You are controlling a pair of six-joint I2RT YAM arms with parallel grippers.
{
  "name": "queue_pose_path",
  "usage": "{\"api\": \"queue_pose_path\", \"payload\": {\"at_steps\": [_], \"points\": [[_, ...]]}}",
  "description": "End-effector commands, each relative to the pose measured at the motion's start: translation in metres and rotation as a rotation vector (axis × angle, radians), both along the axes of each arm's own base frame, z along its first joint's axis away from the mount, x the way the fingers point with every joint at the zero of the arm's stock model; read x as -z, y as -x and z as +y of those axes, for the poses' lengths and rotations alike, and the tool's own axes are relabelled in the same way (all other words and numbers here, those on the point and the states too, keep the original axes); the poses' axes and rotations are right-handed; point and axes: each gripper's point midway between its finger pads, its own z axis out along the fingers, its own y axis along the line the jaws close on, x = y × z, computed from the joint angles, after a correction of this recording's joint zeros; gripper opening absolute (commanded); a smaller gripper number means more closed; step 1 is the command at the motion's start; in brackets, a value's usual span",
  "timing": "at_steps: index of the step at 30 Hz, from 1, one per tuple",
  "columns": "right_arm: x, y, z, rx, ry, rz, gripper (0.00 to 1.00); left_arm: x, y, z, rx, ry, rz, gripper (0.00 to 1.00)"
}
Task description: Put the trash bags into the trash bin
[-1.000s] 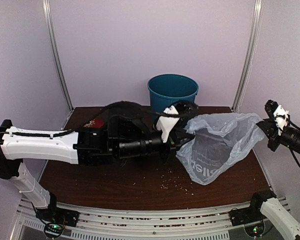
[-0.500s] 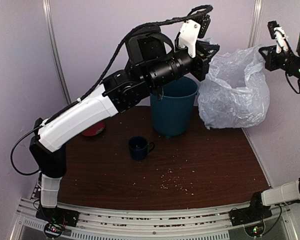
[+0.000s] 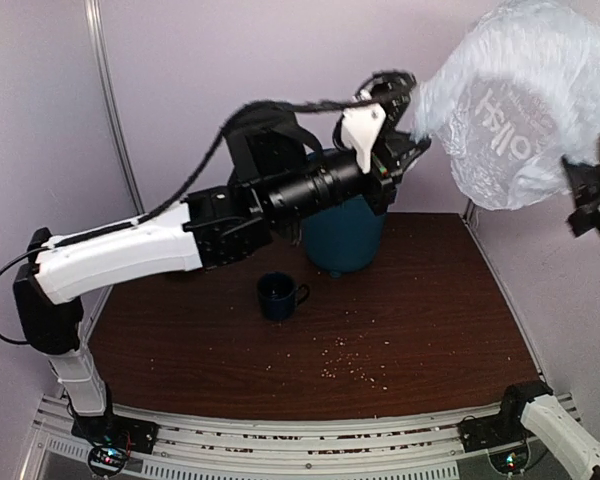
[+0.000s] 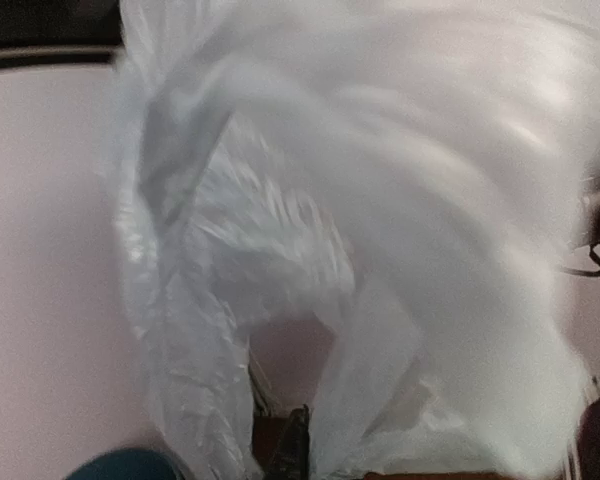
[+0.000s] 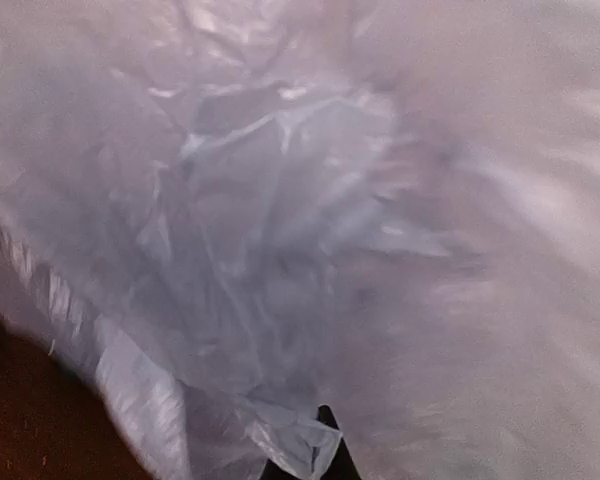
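Note:
The trash bag [image 3: 505,105], thin and pale blue-grey with white print, billows high at the top right, above the table. My left gripper [image 3: 408,152] is shut on its left edge, just above the teal trash bin [image 3: 345,238], which my left arm partly hides. My right gripper [image 3: 583,190] is shut on the bag's lower right edge at the frame's right side. The bag [image 4: 380,200] fills the left wrist view, with a dark fingertip [image 4: 295,448] at the bottom. The bag [image 5: 310,200] also fills the right wrist view above a fingertip [image 5: 330,455].
A small dark blue mug [image 3: 278,297] stands on the brown table [image 3: 180,370] in front of the bin. Crumbs [image 3: 352,366] lie scattered near the table's front middle. Pale walls close in on both sides and behind.
The bag has swung up from hanging beside the bin and now balloons overhead. Both grippers have dropped lower, still gripping its edges.

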Motion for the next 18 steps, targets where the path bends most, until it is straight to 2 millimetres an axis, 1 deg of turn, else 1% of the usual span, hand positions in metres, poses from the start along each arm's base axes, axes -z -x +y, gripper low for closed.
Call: {"api": "queue_pose_path", "payload": {"at_steps": [1,2,3,4,5,7,9,10,12,13,14,15,16,17,18], "points": [[0.236,-0.064,-0.019,0.090,0.233,0.676,0.00,0.216,-0.048,-0.031,-0.001,-0.408,0.280,0.00],[0.238,-0.056,-0.014,0.059,0.231,0.679,0.00,0.227,-0.027,-0.032,0.095,-0.428,0.292,0.00],[0.233,-0.047,-0.008,0.026,0.227,0.660,0.00,0.233,-0.013,-0.031,0.128,-0.437,0.292,0.00],[0.222,-0.037,-0.004,0.004,0.218,0.615,0.00,0.233,-0.003,-0.029,0.126,-0.438,0.277,0.00],[0.211,-0.029,0.000,-0.015,0.209,0.564,0.00,0.232,0.005,-0.028,0.109,-0.439,0.255,0.00],[0.188,-0.011,0.004,-0.030,0.202,0.461,0.00,0.223,0.014,-0.027,0.099,-0.432,0.226,0.00],[0.175,0.001,0.008,-0.050,0.184,0.406,0.00,0.214,0.018,-0.026,0.112,-0.417,0.225,0.00],[0.172,0.002,0.009,-0.055,0.161,0.404,0.00,0.211,0.019,-0.025,0.116,-0.412,0.228,0.00],[0.175,0.000,0.010,-0.061,0.139,0.421,0.00,0.209,0.020,-0.023,0.118,-0.406,0.231,0.00],[0.170,-0.005,0.006,-0.036,0.101,0.405,0.00,0.209,0.020,-0.022,0.118,-0.407,0.237,0.00],[0.170,-0.010,0.001,-0.011,0.079,0.402,0.00,0.210,0.022,-0.022,0.124,-0.409,0.241,0.00],[0.171,-0.015,-0.003,0.014,0.062,0.401,0.00,0.211,0.023,-0.021,0.128,-0.414,0.244,0.03],[0.174,-0.022,-0.008,0.044,0.046,0.404,0.00,0.211,0.023,-0.019,0.129,-0.416,0.250,0.09],[0.182,-0.032,-0.015,0.083,0.029,0.425,0.00,0.209,0.025,-0.017,0.133,-0.414,0.255,0.19],[0.184,-0.040,-0.022,0.124,0.001,0.430,0.00,0.209,0.026,-0.015,0.136,-0.418,0.261,0.29]]}}
